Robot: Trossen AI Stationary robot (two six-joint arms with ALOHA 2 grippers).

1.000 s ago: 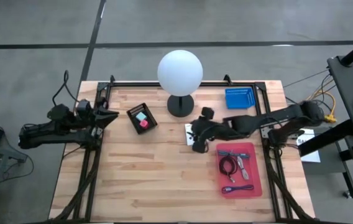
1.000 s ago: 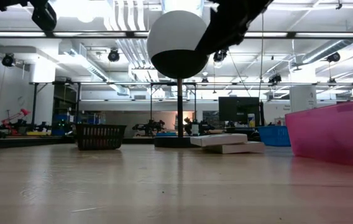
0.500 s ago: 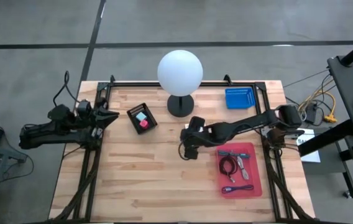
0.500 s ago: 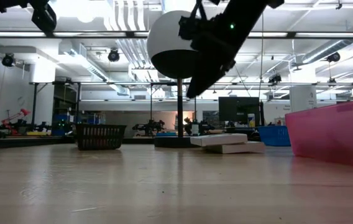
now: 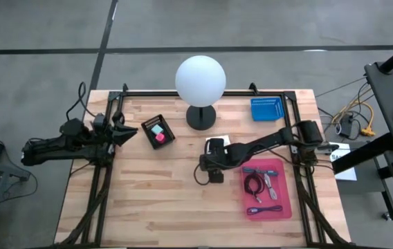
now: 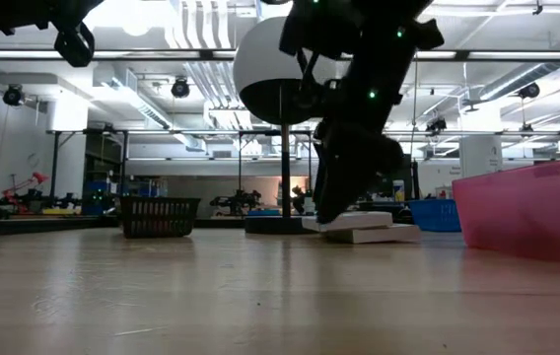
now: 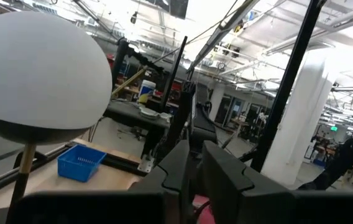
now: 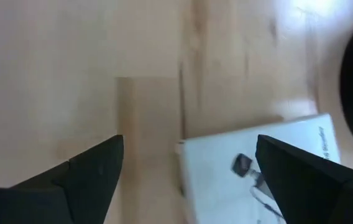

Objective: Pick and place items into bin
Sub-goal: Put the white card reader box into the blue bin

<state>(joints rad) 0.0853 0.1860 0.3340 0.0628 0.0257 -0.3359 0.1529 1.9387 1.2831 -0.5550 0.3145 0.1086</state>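
White boxes lie one on the other on the table (image 5: 148,200) by the lamp (image 5: 200,83), under your right gripper (image 5: 208,171), fingers spread and empty. The top one looks boxy, light, stiff: take it across its sides. Left gripper (image 5: 124,131) waits at the left edge, clenched.

The right arm has dropped low: its right gripper (image 5: 206,171) now hangs at centre frame, over bare wood just below the white printed boxes (image 5: 214,143), fingers spread wide. In the low view it has come down from the top edge. The left gripper (image 5: 129,129) has nudged slightly rightward.
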